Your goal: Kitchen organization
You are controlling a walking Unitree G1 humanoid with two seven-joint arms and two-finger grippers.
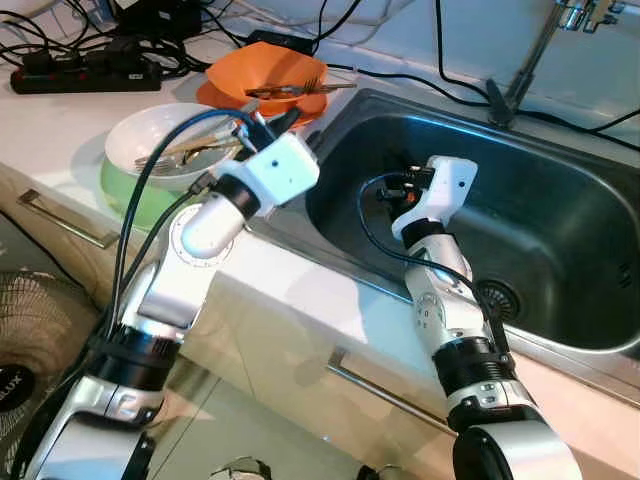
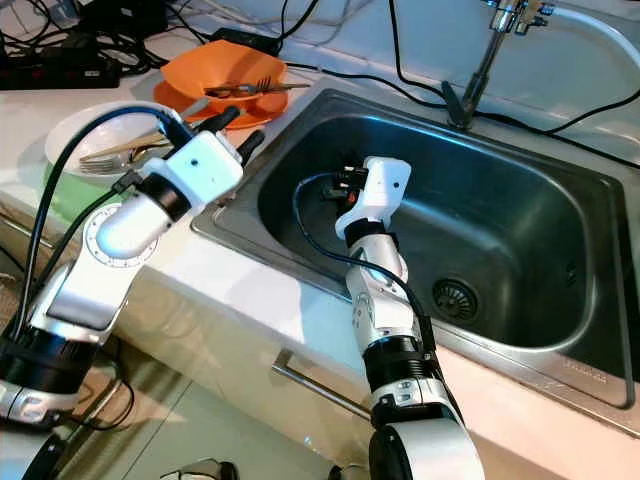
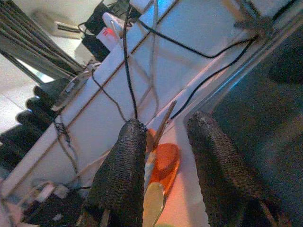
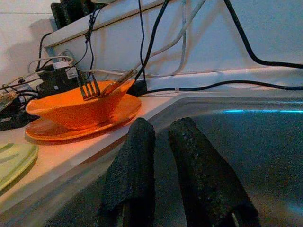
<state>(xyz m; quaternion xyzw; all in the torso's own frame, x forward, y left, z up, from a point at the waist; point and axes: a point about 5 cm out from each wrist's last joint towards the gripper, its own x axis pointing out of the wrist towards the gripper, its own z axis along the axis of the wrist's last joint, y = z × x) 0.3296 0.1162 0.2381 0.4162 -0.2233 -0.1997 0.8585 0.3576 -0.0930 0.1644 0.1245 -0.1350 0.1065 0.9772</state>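
Observation:
An orange bowl (image 1: pixel 262 78) holding a fork (image 4: pixel 87 86) and other cutlery sits on an orange plate (image 4: pixel 83 130) on the counter, left of the steel sink (image 1: pixel 560 250). In front of it a white bowl (image 1: pixel 160 140) with cutlery rests on a green plate (image 1: pixel 125 190). My left gripper (image 1: pixel 270 122) hovers open between the two bowls, at the sink's left rim, with nothing held. Above the sink, my right gripper (image 1: pixel 395 190) hovers near the left wall, its fingers (image 4: pixel 137 161) nearly together and empty.
A faucet (image 1: pixel 530 60) stands behind the sink, and black cables cross the back counter. A black power strip (image 1: pixel 85 75) lies at the far left. The sink drain (image 1: pixel 497 297) is beside my right forearm. Drawer handles (image 1: pixel 65 225) run below the counter edge; a fan (image 1: pixel 35 330) stands lower left.

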